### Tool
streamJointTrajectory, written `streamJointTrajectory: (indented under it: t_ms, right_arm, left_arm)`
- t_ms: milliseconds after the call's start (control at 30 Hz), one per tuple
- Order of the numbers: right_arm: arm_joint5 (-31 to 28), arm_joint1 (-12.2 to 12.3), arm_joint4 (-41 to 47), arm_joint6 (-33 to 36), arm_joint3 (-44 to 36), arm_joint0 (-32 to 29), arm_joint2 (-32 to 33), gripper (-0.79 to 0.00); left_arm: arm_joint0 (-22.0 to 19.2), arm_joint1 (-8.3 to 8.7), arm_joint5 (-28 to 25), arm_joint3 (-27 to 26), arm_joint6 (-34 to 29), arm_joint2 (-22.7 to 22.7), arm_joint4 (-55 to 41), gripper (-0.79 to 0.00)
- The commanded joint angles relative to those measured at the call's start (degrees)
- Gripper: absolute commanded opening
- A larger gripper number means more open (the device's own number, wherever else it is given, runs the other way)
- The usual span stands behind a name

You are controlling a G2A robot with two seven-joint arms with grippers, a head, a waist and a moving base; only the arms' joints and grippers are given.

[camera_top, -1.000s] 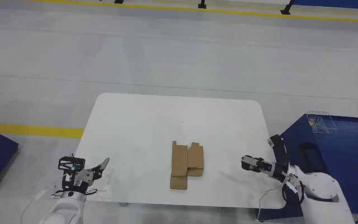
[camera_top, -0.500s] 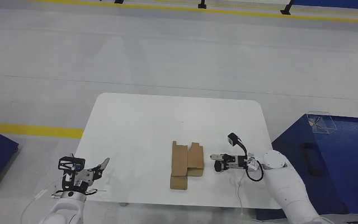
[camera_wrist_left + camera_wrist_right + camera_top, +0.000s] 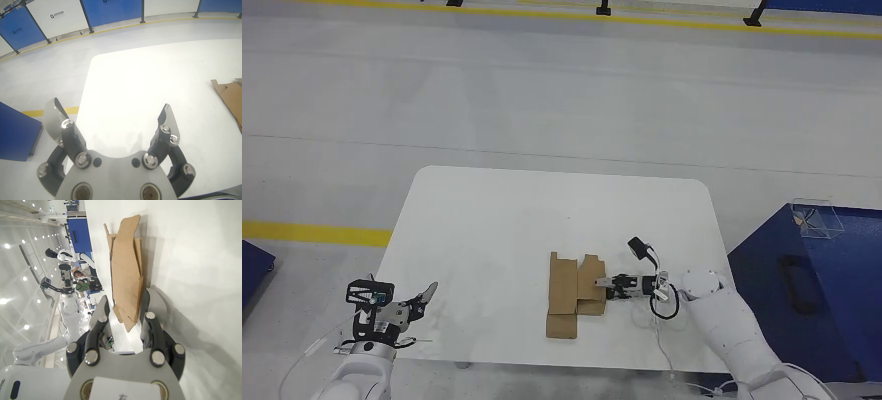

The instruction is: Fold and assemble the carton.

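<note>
A flattened brown carton point(image 3: 575, 292) lies on the white table point(image 3: 502, 220), a little right of the middle and toward the front. My right gripper point(image 3: 604, 286) is at the carton's right edge, turned on its side and open. In the right wrist view the carton point(image 3: 124, 275) has its near edge between the open fingers, one finger point(image 3: 151, 302) low against the table and the other point(image 3: 103, 308) above the cardboard. My left gripper point(image 3: 407, 305) sits open at the table's front left corner with nothing in it; its own view shows the gripper point(image 3: 112, 111) and the carton's point(image 3: 230, 96) edge farther off.
A blue cabinet point(image 3: 802, 270) with a clear plastic box point(image 3: 815, 215) on top stands just right of the table. The table's back half is bare. Another blue unit point(image 3: 17, 132) stands beside the front left corner.
My right arm has swung in from the table's right edge toward the left, bringing its gripper up to the carton's right edge. The left arm has stayed still.
</note>
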Motion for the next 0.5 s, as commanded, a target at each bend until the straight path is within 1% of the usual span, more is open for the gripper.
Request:
streamJointTrajectory:
  t_ms: [0,33,67,100,133,200,300,367,467]
  right_arm:
    - [-0.5,-0.7,-0.1,-0.8,1.4,0.5,-0.9,-0.523]
    - [-0.9,-1.1,0.2,-0.5,2.0,0.8,-1.3,-0.557]
    - [-1.7,-1.4,1.0,0.7,2.4,0.9,-1.5,-0.625]
    - [-2.7,-1.7,2.1,3.0,2.8,1.1,-1.7,-0.650]
    - [-3.6,-1.8,3.0,4.4,3.5,1.4,-1.6,-0.770]
    - [-6.5,-1.9,4.3,5.1,4.6,1.9,-1.3,-0.785]
    - [-7.5,-1.5,6.4,4.3,2.1,1.6,-0.8,-0.785]
    - [-7.7,-0.7,8.1,4.0,-2.1,0.7,-0.1,-0.785]
    - [-7.5,1.9,11.7,4.3,-13.9,-2.2,2.5,-0.785]
  left_arm:
    - [0.0,0.00,0.0,0.0,0.0,0.0,0.0,0.000]
    - [0.0,0.00,0.0,0.0,0.0,0.0,0.0,0.000]
    - [0.0,0.00,0.0,0.0,0.0,0.0,0.0,0.000]
    - [0.0,0.00,0.0,0.0,0.0,0.0,0.0,0.000]
    - [0.0,0.00,0.0,0.0,0.0,0.0,0.0,0.000]
    - [0.0,0.00,0.0,0.0,0.0,0.0,0.0,0.000]
    - [0.0,0.00,0.0,0.0,0.0,0.0,0.0,0.000]
    - [0.0,0.00,0.0,0.0,0.0,0.0,0.0,0.000]
    - [0.0,0.00,0.0,0.0,0.0,0.0,0.0,0.000]
